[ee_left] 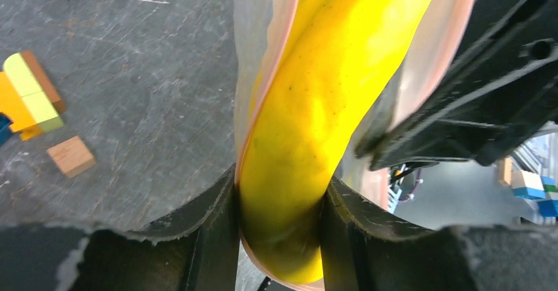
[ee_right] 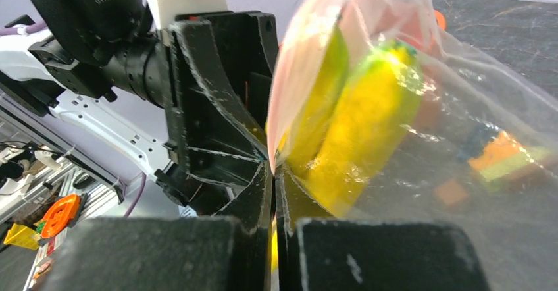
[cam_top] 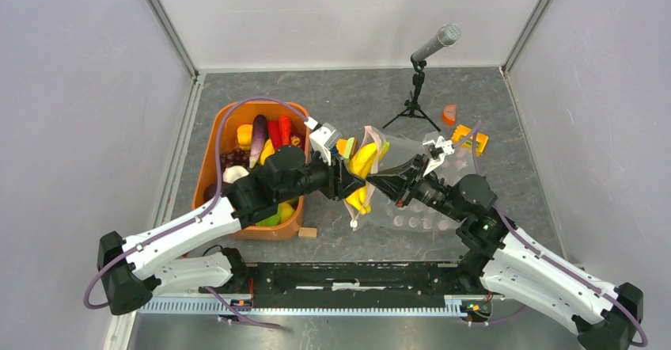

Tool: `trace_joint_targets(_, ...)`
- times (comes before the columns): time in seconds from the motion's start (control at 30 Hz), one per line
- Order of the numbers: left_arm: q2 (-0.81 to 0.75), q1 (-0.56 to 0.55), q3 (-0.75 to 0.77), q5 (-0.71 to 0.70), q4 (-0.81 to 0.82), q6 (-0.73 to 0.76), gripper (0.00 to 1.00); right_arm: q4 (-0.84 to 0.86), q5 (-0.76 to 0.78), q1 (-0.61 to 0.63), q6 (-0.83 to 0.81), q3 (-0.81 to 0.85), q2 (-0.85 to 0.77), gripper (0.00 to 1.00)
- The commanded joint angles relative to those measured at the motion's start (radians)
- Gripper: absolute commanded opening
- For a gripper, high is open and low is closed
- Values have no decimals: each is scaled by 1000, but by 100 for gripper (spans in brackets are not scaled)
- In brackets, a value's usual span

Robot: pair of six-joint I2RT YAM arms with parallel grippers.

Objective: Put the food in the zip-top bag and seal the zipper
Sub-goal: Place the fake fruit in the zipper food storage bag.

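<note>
A yellow toy banana stands partway in the open mouth of the clear zip-top bag, held above the table's middle. My left gripper is part open around the banana; both fingers press its sides near its lower end. The pink zipper strip runs along the banana's left side. My right gripper is shut on the bag's pink mouth edge, its jaws touching. Through the plastic the banana shows yellow and green. More food lies in the orange tub.
A microphone on a tripod stands at the back. Coloured building blocks and an orange piece lie back right. A small wooden block sits by the tub. Blocks and a wooden cube show below the left wrist.
</note>
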Motion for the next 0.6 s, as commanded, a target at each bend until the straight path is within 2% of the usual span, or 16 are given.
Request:
trace_joint_targets(0.0,-10,3,35,83,132,-73,41,84,-37,-3,-32,-42,16,0)
trace_joint_targets(0.03,1,1,46,68,126,-85,43,115,-47,-4,-18,-58,22,0)
trace_joint_targets(0.1,32,1,76,25,72,-92,56,210,-75,-4,19,-90,31,0)
trace_joint_targets(0.13,49,2,90,-8,38,-94,58,253,-92,-3,35,-100,35,0)
trace_joint_targets(0.23,80,2,107,-90,-26,-98,80,297,-112,-4,50,-98,36,0)
trace_joint_targets(0.27,84,0,107,-105,-32,-94,84,301,-114,-4,52,-95,34,0)
trace_joint_targets(0.37,81,1,102,-104,-42,-85,90,299,-105,-4,50,-87,20,0)
trace_joint_targets(0.47,51,2,83,-86,-17,-81,92,260,-44,-4,42,-88,-2,0)
trace_joint_targets(0.57,1,1,58,-64,11,-71,91,135,59,-3,36,-63,-6,0)
